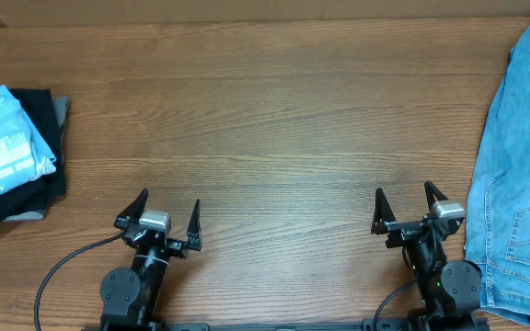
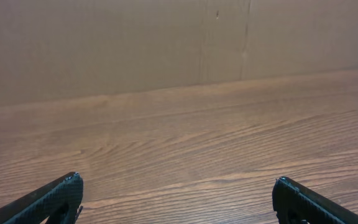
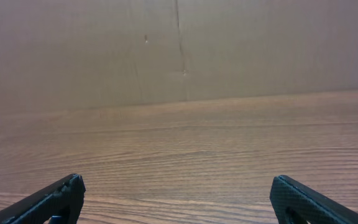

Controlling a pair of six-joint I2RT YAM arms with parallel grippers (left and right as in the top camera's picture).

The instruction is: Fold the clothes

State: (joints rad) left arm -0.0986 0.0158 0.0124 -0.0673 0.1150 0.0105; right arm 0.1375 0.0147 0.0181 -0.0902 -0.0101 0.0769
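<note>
Along the table's [image 1: 265,110] right edge lie the denim jeans [image 1: 518,156] — at the near edge, our left gripper [image 1: 170,199] and right gripper [image 1: 403,188] stand spread apart.

Black left claw [image 1: 170,199] and right claw [image 1: 403,188] have pointed fingers [image 1: 136,204], silver wrist blocks [image 1: 155,221], trailing black cables [image 1: 63,267]

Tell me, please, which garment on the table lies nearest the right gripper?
The denim jeans, right beside the right gripper; the light blue T-shirt and dark folded garments sit stacked far left.
</note>
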